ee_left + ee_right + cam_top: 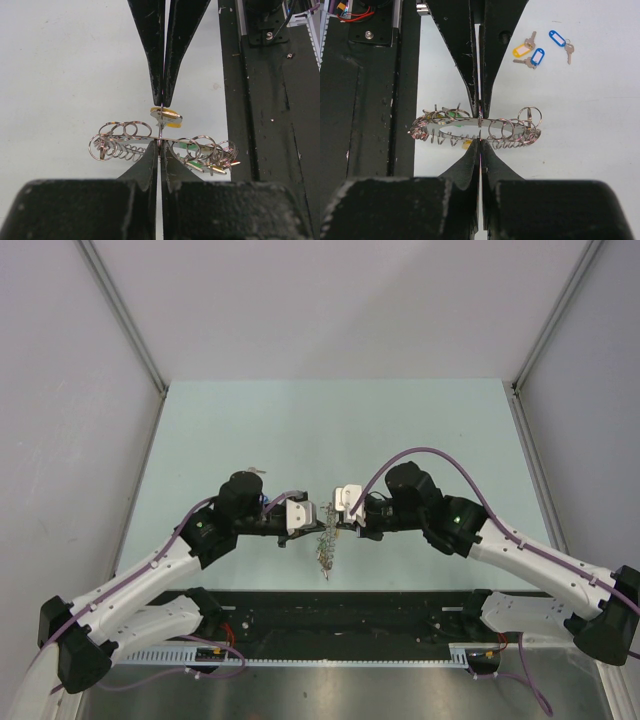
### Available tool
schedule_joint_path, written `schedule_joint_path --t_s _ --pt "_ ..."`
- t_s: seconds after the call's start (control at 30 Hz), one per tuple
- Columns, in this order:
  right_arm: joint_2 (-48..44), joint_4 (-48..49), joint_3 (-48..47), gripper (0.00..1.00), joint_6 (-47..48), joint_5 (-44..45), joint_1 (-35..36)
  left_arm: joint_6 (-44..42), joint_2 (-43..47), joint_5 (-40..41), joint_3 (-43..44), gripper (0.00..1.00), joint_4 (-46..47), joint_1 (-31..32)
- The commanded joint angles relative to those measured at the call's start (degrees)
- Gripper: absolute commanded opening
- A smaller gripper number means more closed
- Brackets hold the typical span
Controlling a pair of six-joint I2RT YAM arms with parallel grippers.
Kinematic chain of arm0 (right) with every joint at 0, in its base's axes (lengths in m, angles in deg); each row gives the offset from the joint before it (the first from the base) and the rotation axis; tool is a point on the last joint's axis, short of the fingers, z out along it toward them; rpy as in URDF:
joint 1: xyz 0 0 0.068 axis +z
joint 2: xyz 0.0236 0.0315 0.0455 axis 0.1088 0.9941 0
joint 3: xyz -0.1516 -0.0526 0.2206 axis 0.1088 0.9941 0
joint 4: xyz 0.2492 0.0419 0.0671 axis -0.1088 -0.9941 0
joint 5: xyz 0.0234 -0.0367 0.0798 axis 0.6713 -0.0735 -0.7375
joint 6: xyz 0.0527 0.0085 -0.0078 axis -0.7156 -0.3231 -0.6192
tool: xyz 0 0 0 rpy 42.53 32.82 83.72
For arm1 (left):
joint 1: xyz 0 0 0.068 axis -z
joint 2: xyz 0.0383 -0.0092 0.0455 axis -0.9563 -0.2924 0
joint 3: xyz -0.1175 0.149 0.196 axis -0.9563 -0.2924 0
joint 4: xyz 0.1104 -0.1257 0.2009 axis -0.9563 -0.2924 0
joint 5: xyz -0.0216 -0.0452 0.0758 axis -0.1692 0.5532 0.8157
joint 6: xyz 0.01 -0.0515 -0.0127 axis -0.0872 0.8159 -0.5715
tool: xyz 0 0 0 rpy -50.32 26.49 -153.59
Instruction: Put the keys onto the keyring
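Keyring (507,131) is pinched from opposite sides: the right claw (480,144) is closed on its near edge and the left claw (480,112) is closed on its far edge, tip facing tip. It is seen as a silver hoop crowded with small split rings and keys, with green and yellow tags tucked among them. Three loose keys (537,56), two blue-tagged and one yellow-tagged, are seen lying on the tabletop (580,125) beyond the right claw, by the left arm.
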Motion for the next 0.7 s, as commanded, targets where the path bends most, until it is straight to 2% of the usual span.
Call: schedule_joint_path --t_s 0.0,0.67 --pt "-0.6 1.9 -2.5 0.00 -0.8 -0.7 0.3 -1.7 1.4 -2.9 0.2 0.00 1.9 -0.2" --pt "0.7 2.7 -2.5 0.00 -0.7 -1.4 0.3 -1.5 0.8 -3.3 0.3 0.00 1.9 -0.1"
